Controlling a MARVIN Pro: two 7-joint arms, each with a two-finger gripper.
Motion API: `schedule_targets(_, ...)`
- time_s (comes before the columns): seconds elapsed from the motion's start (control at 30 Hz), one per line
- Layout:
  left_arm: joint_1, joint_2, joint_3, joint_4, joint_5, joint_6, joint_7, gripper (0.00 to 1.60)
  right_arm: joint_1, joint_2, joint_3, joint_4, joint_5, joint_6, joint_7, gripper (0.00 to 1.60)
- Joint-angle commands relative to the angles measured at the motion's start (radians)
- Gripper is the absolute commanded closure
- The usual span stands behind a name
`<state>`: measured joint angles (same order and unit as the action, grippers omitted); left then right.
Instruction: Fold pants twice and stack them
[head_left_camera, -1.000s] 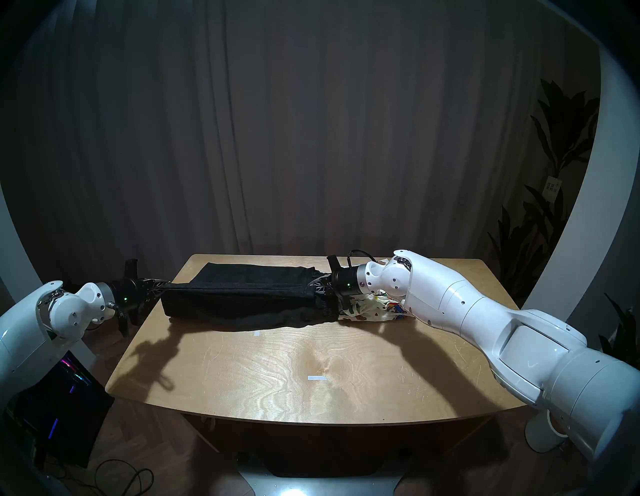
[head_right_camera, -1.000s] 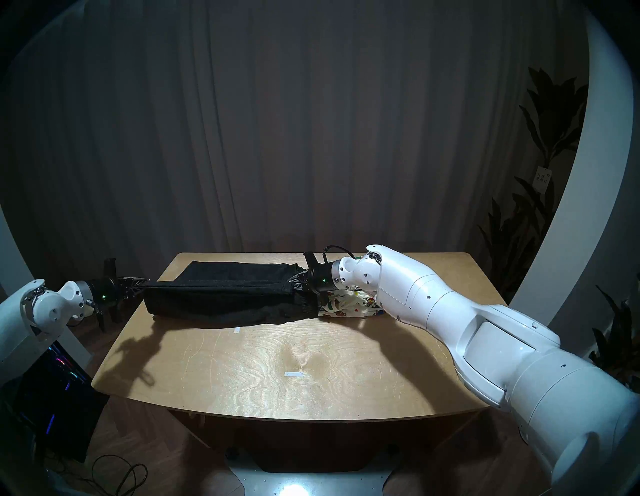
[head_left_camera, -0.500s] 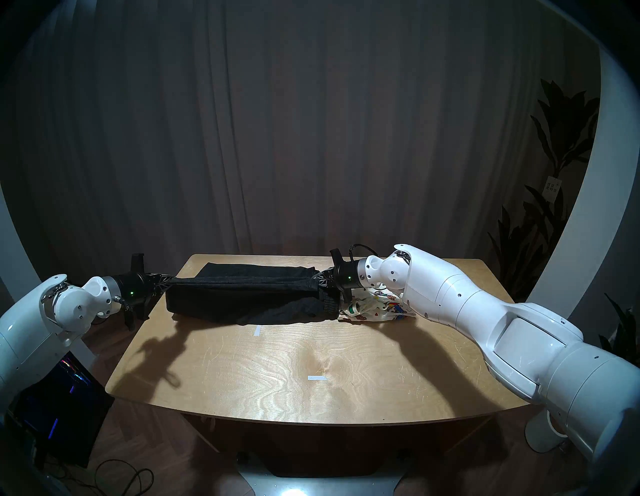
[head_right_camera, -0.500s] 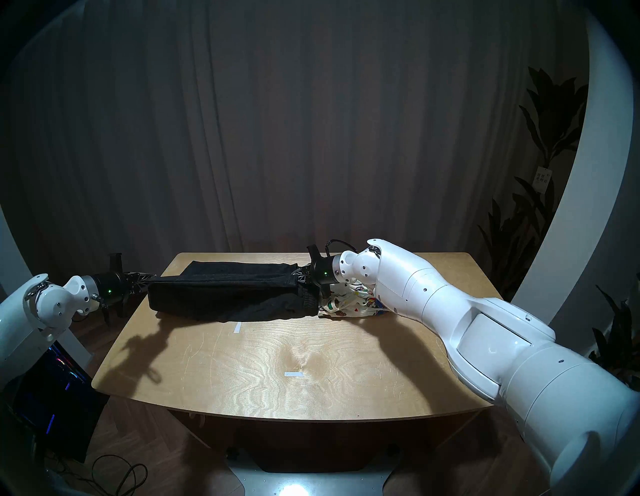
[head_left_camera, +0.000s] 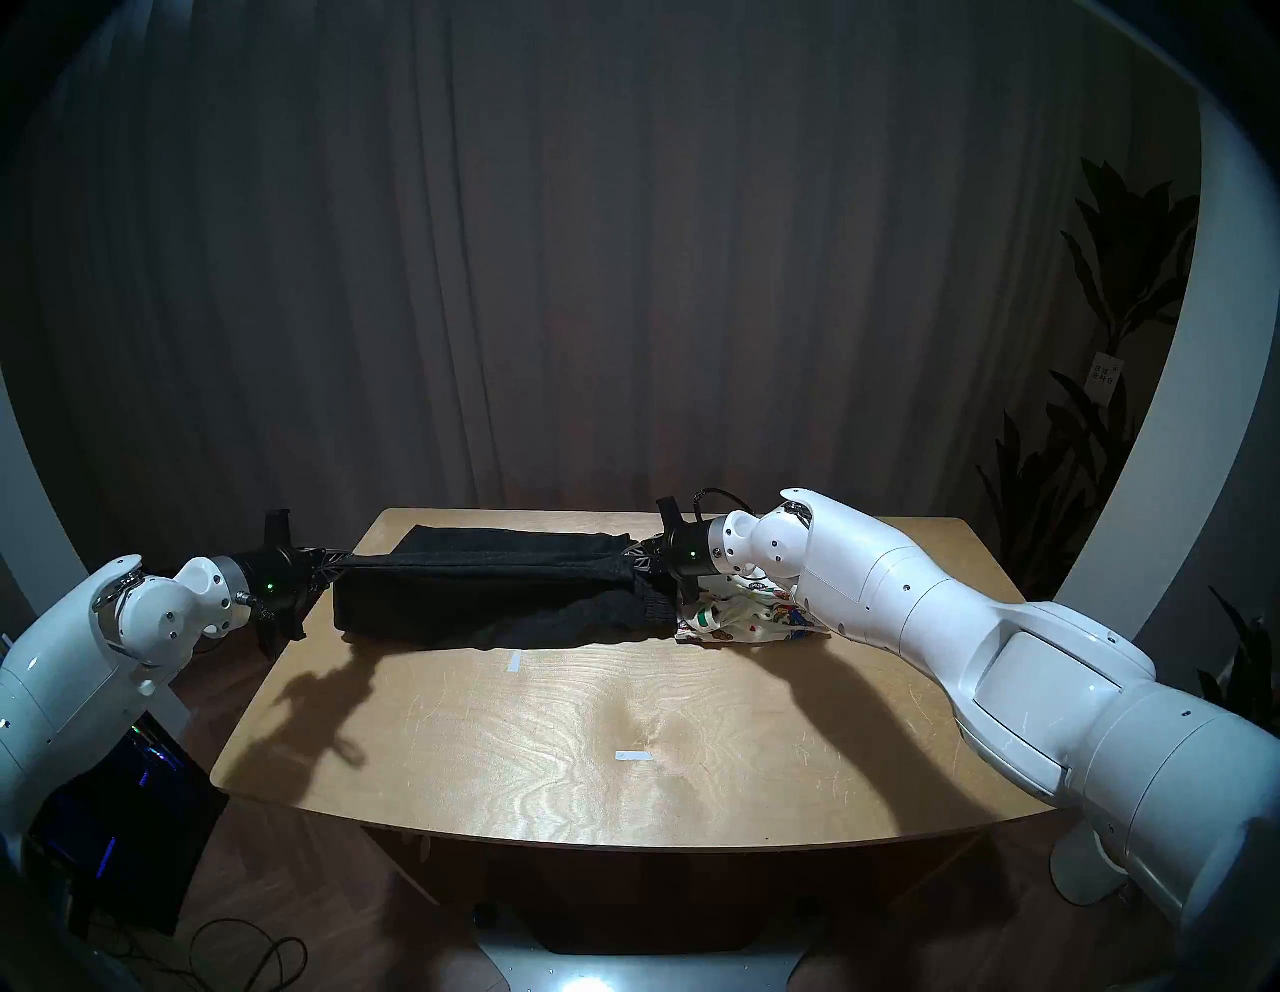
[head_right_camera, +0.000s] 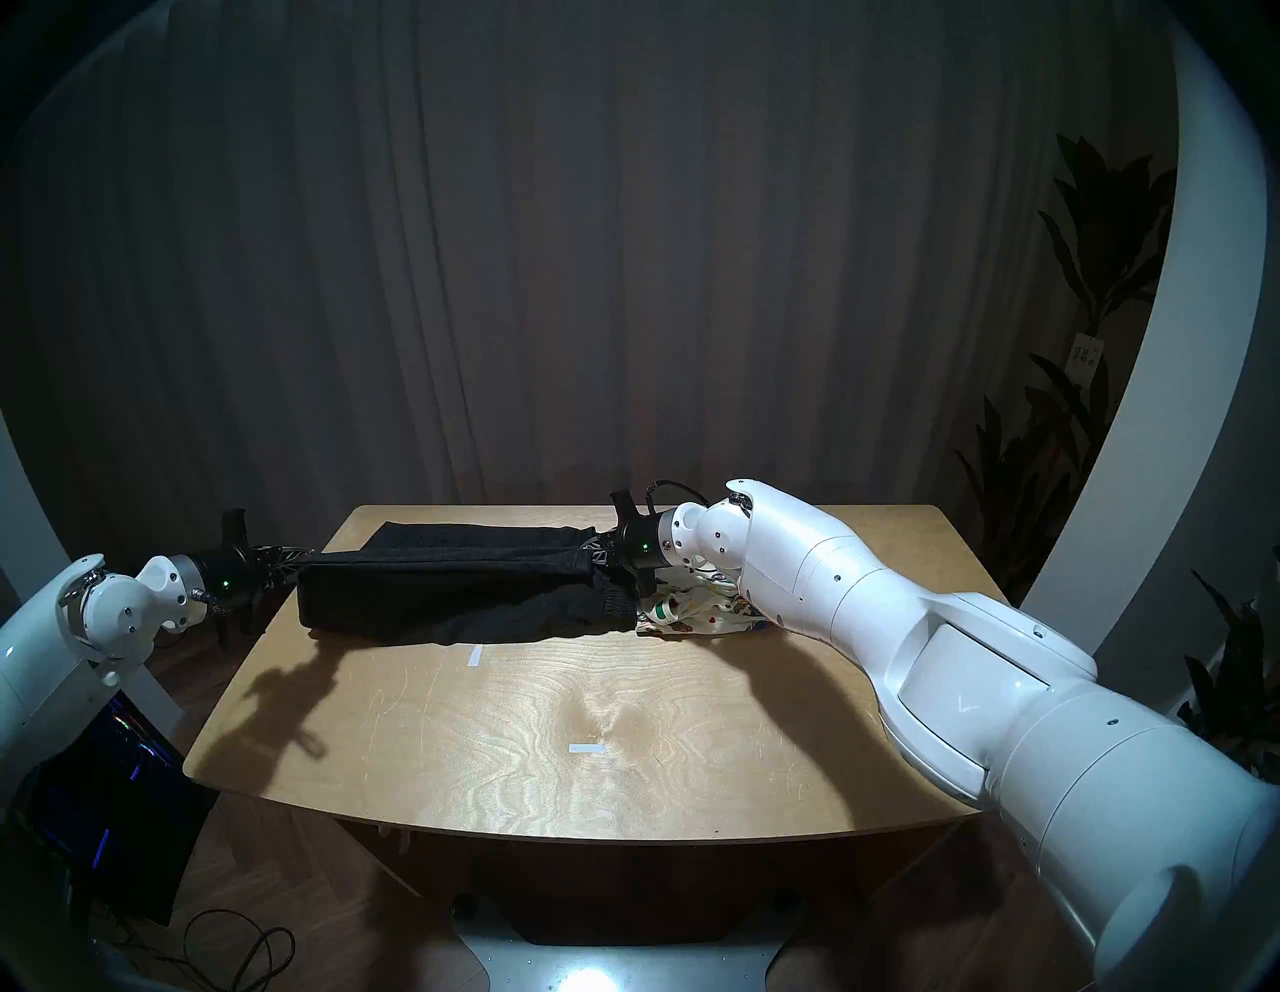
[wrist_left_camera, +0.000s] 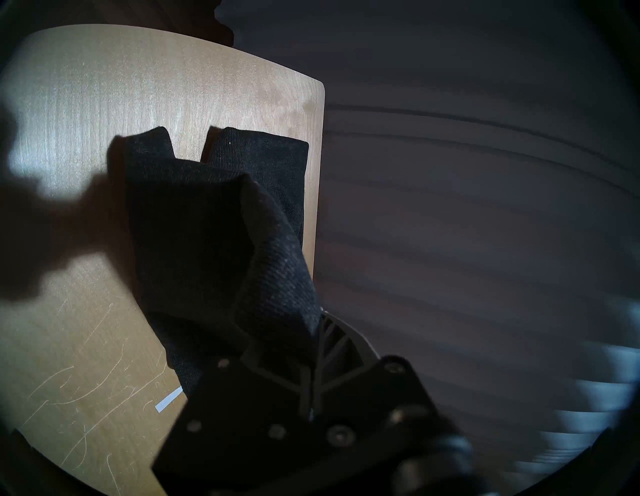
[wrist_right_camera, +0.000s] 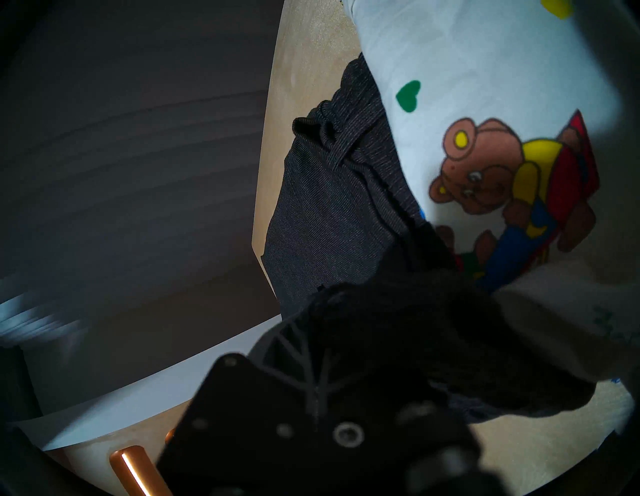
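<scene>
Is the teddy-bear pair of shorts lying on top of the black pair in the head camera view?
No: the teddy-bear shorts lie crumpled on the table beside the black shorts, under the right arm.

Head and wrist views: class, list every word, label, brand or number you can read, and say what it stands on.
No text can be read in any view.
Tag on the plant: dark marks, too small to read.
Cream teddy-bear pants: pictures only, bears and hearts, no words.
Tape strips on the table: blank.
</scene>
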<state>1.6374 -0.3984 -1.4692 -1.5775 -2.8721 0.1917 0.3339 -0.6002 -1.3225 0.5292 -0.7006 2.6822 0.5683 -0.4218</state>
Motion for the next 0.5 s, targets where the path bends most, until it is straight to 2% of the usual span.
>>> schedule_targets(0.0, -0.066, -0.024, 0.002, 0.013, 0.012, -0.009, -0.012, 1.6, 0.017, -0.029, 0.004, 0.005, 0.001, -0.012, 0.005, 1.6)
schedule_targets(0.47, -0.129, -0.094, 0.039, 0.058, 0.049, -0.035, -0.019, 1.6, 0.016, -0.064, 0.003, 0.035, 0.0, -0.041, 0.008, 1.6)
